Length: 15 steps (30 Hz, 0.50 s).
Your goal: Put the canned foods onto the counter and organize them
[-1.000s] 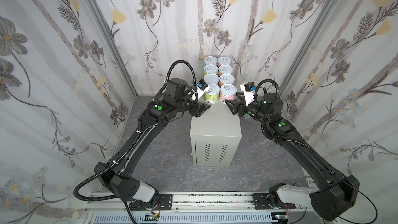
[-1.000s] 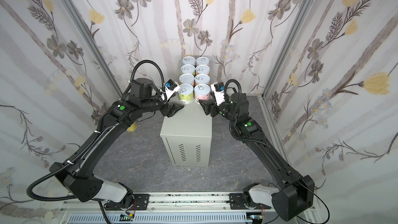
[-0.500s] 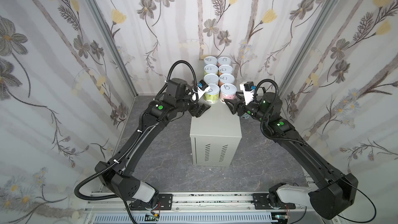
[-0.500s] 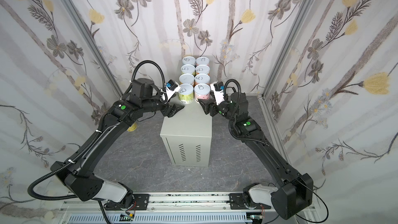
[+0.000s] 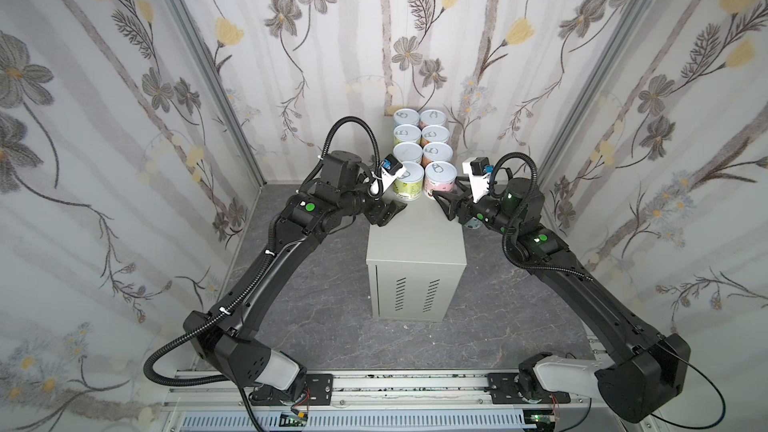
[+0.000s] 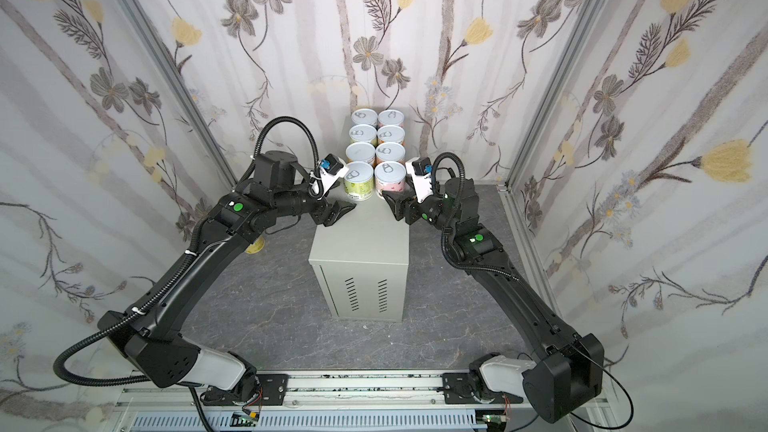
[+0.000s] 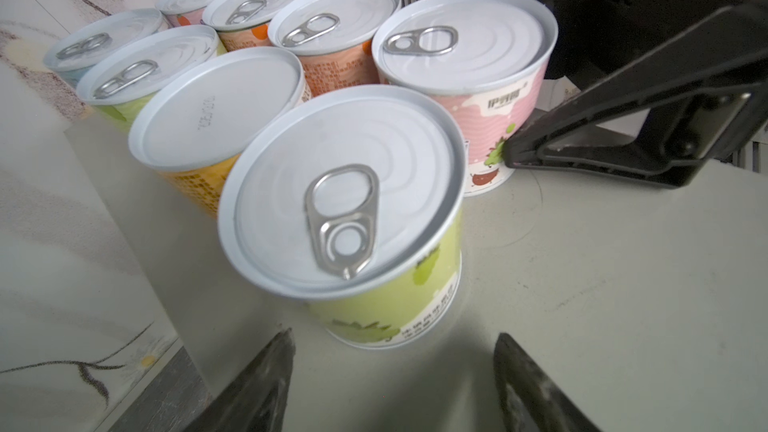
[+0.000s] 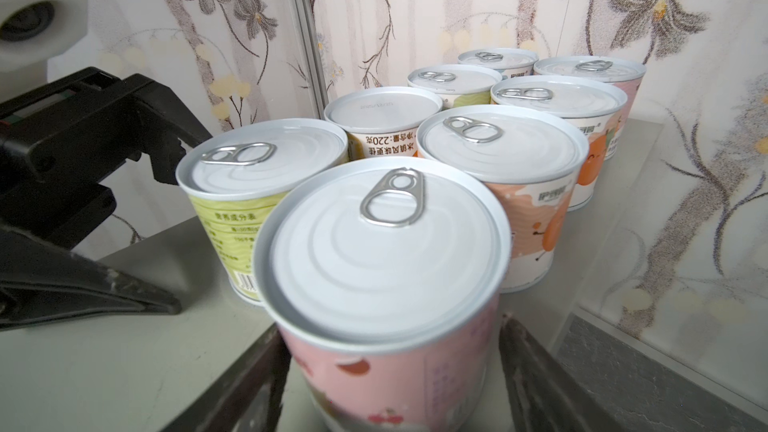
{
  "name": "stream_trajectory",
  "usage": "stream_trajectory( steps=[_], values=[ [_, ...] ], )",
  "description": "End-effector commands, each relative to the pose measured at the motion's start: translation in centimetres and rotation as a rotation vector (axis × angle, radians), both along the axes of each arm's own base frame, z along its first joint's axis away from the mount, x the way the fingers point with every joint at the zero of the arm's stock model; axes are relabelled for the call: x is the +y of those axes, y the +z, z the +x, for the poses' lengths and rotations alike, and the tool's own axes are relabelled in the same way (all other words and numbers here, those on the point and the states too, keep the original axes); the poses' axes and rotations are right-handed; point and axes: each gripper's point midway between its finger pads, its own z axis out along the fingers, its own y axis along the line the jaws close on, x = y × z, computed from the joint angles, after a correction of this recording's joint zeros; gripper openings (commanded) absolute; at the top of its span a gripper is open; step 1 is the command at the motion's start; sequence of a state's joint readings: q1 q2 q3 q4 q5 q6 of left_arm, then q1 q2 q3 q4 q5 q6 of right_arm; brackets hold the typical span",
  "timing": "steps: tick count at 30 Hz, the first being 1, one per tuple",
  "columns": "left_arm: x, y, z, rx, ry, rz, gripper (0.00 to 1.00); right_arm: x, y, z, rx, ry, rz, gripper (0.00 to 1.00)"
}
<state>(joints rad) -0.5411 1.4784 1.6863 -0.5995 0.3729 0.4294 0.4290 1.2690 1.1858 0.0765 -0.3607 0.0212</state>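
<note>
Moved: Next to nothing since a second ago. The left hand (image 5: 399, 207) and the right hand (image 5: 440, 201) sit where they were, at the near end of the cans.
Cans: Eight canned foods (image 5: 436, 153) stand on the far half of the counter (image 5: 415, 234). They make two rows side by side, four in each, running from near to far.
Left hand: Its fingers (image 7: 266, 371) are apart and hold nothing. The green can (image 7: 340, 209) stands just past them.
Right hand: Its fingers (image 8: 257, 388) stand on each side of the pink can (image 8: 382, 251), very close. It cannot be told if they squeeze it. The can stands on the counter.
Done: Most of the job looks finished.
Left: In a top view a yellow round thing (image 6: 254, 246) lies on the floor (image 6: 270, 326), left of the counter, half under the left arm (image 6: 195, 268). It may be another can. The near half of the counter has room.
Wrist views only: The flat-topped can (image 7: 216, 105) has no ring and its label reads upside down, so it likely stands bottom up.
Top views only: The yellow round thing on the floor.
</note>
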Motion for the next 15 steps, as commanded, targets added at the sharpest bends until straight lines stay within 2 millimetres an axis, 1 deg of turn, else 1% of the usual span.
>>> stream_trajectory(
  steps=[1, 15],
  values=[
    [-0.48, 0.93, -0.14, -0.044, -0.037, -0.016, 0.75, 0.11, -0.33, -0.15, -0.003, 0.011, -0.019, 0.78],
    [-0.65, 1.13, -0.15, -0.051, -0.045, -0.026, 0.73, 0.13, -0.47, -0.12, 0.0, 0.012, -0.023, 0.79]
  ],
)
